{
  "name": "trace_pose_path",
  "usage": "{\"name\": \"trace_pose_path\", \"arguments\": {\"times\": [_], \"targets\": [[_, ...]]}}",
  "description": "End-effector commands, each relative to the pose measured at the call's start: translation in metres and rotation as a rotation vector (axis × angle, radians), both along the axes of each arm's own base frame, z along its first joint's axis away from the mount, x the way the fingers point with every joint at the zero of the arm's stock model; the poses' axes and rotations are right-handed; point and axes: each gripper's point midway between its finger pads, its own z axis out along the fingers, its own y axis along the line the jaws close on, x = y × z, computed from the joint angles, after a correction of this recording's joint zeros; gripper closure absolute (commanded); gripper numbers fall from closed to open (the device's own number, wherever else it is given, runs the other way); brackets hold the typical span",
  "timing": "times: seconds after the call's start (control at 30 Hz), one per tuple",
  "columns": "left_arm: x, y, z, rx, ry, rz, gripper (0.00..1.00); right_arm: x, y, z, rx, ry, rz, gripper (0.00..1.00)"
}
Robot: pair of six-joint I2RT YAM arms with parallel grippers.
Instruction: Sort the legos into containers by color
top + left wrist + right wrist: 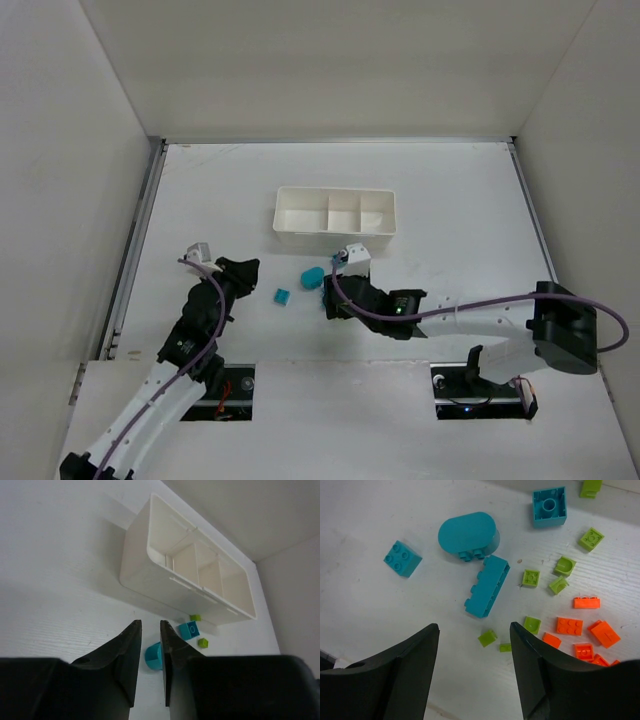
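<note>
The white tray with three compartments stands at the back middle and looks empty in the left wrist view. My right gripper is open and empty, hovering low over the brick pile. In its view two tiny lime-green bricks lie between the fingers, with a long teal brick, a rounded teal brick and a small teal square beyond, and orange bricks to the right. My left gripper is nearly shut and empty, left of the rounded teal brick.
A teal square brick and two lime-green bricks lie just in front of the tray's near wall. A raised rail runs along the table's left edge. White walls enclose the table on three sides.
</note>
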Motion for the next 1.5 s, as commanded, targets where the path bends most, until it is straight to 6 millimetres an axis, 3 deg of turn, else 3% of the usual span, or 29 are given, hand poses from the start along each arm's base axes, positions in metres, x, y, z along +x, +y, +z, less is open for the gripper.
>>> {"name": "trace_pose_path", "arguments": {"times": [0.0,0.17,0.3,0.47,0.63,0.73,0.8,0.87,1.07,1.23,1.37,1.47], "targets": [[-0.003,-0.018,0.001,0.088,0.037,-0.103,0.81,0.007,0.017,0.0,0.055,-0.028,0.002,0.35],[-0.012,-0.011,-0.026,0.201,0.13,-0.049,0.55,0.015,0.032,-0.019,0.05,-0.007,0.005,0.35],[-0.016,-0.022,-0.033,0.295,0.176,-0.07,0.43,0.028,0.035,-0.032,0.016,-0.002,-0.024,0.38],[-0.022,-0.035,-0.047,0.386,0.214,-0.096,0.4,0.036,0.035,-0.043,-0.003,0.003,-0.05,0.41],[-0.022,-0.033,-0.054,0.441,0.226,-0.069,0.39,0.042,0.04,-0.053,-0.007,0.003,-0.053,0.45],[-0.02,-0.033,-0.061,0.458,0.247,-0.063,0.37,0.045,0.038,-0.052,0.001,-0.005,-0.065,0.59],[-0.02,-0.034,-0.067,0.474,0.266,-0.068,0.36,0.045,0.034,-0.042,0.012,-0.022,-0.073,0.71],[-0.02,-0.036,-0.071,0.483,0.274,-0.074,0.34,0.042,0.027,-0.024,0.03,-0.042,-0.075,0.76],[-0.019,-0.042,-0.077,0.497,0.289,-0.092,0.29,0.029,0.006,0.05,0.157,-0.114,-0.029,0.78],[-0.017,-0.046,-0.083,0.497,0.306,-0.106,0.29,0.086,-0.016,0.086,0.223,-0.173,-0.068,0.78],[-0.016,-0.048,-0.085,0.498,0.309,-0.115,0.3,0.14,-0.011,0.097,0.24,-0.198,-0.075,0.78],[-0.016,-0.047,-0.088,0.508,0.318,-0.115,0.31,0.169,0.007,0.096,0.246,-0.178,-0.046,0.78]]}}
